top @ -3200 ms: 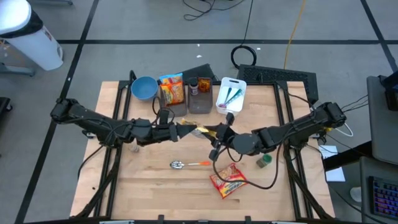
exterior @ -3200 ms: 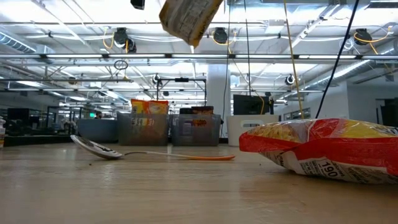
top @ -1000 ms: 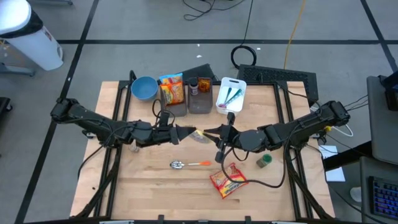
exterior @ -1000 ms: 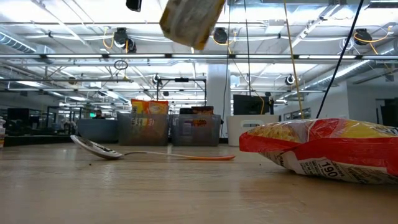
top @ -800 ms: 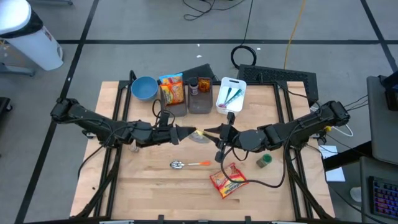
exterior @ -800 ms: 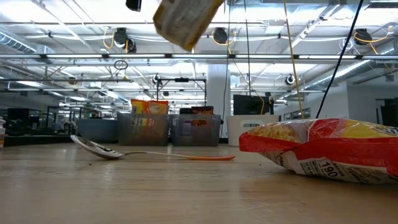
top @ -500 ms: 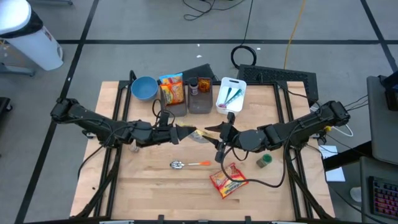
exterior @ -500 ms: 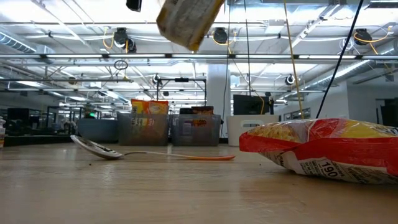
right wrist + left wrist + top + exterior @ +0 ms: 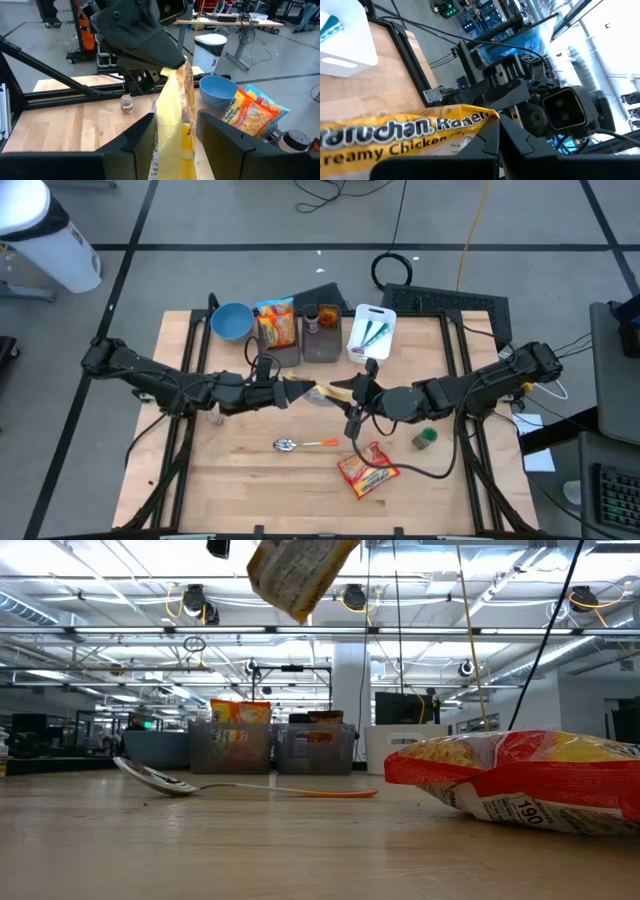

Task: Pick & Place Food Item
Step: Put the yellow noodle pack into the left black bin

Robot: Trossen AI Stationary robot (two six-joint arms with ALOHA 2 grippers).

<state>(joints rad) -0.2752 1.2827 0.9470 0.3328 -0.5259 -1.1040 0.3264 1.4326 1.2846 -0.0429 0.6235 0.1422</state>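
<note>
High view: ramen packet (image 9: 322, 393) held in mid-air over the tabletop (image 9: 240, 480), between left gripper (image 9: 302, 391) and right gripper (image 9: 349, 392); right fingers spread apart from their near-shut state a second before.

Low view: packet (image 9: 300, 575) hung high, barely shifted.

Left wrist view: fingers (image 9: 487, 140) clamped shut on the packet's edge (image 9: 400, 135).

Right wrist view: fingers (image 9: 142, 131) stood parted either side of the packet (image 9: 175, 115), apparently loose. Probably a handover to the right arm.
</note>
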